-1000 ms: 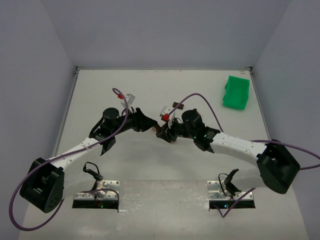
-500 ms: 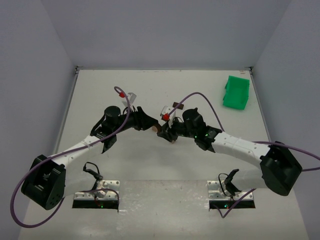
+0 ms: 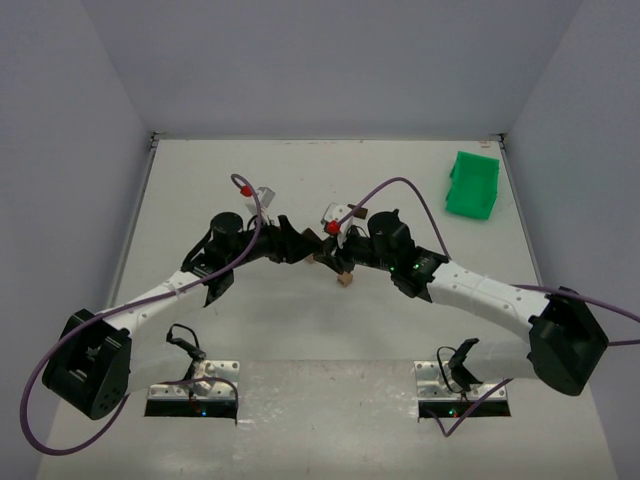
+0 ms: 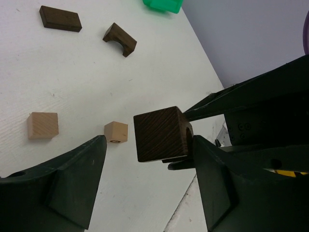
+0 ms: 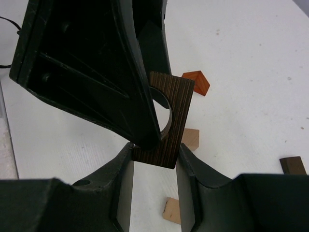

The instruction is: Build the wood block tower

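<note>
Handover at frame centre, above the white table (image 4: 96, 72): right gripper (image 5: 155, 153) pinched a dark brown arched wooden block (image 4: 161, 134); left gripper (image 4: 148, 141) spread wide around it, seemingly to receive it; a tan wooden cube (image 4: 42, 125) lay just below the grippers.

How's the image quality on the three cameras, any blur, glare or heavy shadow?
Top external: even soft light, faint shadows, sharp. Left wrist: grain on the dark block is crisp; the near fingers are very dark. Right wrist: upper left is near-black with little detail, the table bright.
</note>
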Robot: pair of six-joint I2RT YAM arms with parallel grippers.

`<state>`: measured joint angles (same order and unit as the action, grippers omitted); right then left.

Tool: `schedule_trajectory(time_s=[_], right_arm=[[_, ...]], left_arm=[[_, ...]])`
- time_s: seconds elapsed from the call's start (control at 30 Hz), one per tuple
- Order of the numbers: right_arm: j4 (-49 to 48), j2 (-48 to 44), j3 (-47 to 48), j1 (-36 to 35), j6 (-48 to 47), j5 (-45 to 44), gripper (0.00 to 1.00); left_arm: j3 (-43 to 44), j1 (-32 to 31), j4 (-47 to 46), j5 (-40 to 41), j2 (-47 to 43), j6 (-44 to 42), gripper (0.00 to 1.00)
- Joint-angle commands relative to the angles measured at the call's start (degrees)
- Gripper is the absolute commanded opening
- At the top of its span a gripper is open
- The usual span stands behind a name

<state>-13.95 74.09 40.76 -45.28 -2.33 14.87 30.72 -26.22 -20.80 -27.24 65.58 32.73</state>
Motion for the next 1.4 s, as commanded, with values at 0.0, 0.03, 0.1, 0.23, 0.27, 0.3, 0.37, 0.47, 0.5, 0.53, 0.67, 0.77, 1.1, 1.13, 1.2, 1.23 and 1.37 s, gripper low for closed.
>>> schedule_trajectory(time_s=[0.0,0.03,0.1,0.23,0.27,0.3,0.37,0.47,0.5,0.53,0.67,0.77,1.1,1.13,1.2,1.23,1.37], right_arm=[[-2.90,-2.58,3.06,-0.25,-0.93,-1.07,0.14],[-3.03,-2.62,3.00,-0.25,-0.92,-1.07,0.14],[-3.46,-2.48,2.79,-0.25,-0.70,-0.85,0.13],[-4.01,-2.01,2.12,-0.25,-0.40,-0.10,0.14],[-4.27,-1.92,1.99,-0.25,-0.38,-0.01,0.13],[-4.51,-1.83,1.60,-0.25,-0.23,0.08,0.14],[-4.74,-1.68,1.20,-0.25,-0.16,-0.08,0.13],[-4.53,-1.42,1.09,-0.25,-0.38,-0.13,0.14],[-4.51,-1.34,1.01,-0.25,-0.40,0.16,0.14],[-4.51,-1.36,0.81,-0.25,-0.53,0.51,0.14],[-3.32,-1.43,0.55,-0.25,-1.55,1.35,0.15],[-2.32,-1.35,0.63,-0.25,-2.02,0.91,0.18],[1.61,-1.26,2.42,-0.25,-4.57,-1.19,0.15],[1.99,-1.32,2.47,-0.25,-4.80,-1.48,0.14],[2.08,-1.50,2.29,-0.26,-5.06,-0.30,0.14],[2.07,-1.60,2.10,-0.33,-5.16,-0.16,0.14],[1.26,-2.17,1.19,-0.25,-5.35,2.26,0.14]], left_arm=[[1.94,-0.67,-1.83,-0.87,-0.10,-0.94,0.69],[1.88,-0.67,-2.10,-1.36,-0.11,-0.81,0.69],[1.67,-0.67,-3.16,-2.14,-0.18,-0.31,0.63],[1.09,-0.67,-4.37,-3.21,-0.56,0.51,0.57],[0.99,-0.67,-4.72,-3.53,-0.74,0.69,0.56],[0.82,-0.67,-5.07,-3.64,-1.03,0.95,0.54],[0.50,-0.67,-5.30,-3.80,-1.96,1.18,0.45],[0.08,-0.67,-5.31,-3.63,-2.90,1.13,0.34],[0.04,-0.67,-5.31,-3.61,-3.00,1.04,0.30],[0.00,-0.67,-5.39,-3.66,-3.14,0.97,0.28],[-0.25,-0.58,-5.48,-3.94,-3.44,0.22,0.18],[-0.40,-0.67,-5.91,-4.52,-3.36,-0.42,0.04],[-0.34,-0.67,-5.45,-6.93,-4.05,-2.02,0.78],[-0.40,-0.67,-5.39,-6.59,-4.33,-1.96,0.78],[-0.48,-0.67,-5.31,-5.87,-4.68,-1.71,0.77],[-0.48,-0.67,-5.30,-5.55,-4.76,-1.67,0.77],[-0.40,-0.67,-5.63,-4.49,-4.32,-0.77,0.58]])
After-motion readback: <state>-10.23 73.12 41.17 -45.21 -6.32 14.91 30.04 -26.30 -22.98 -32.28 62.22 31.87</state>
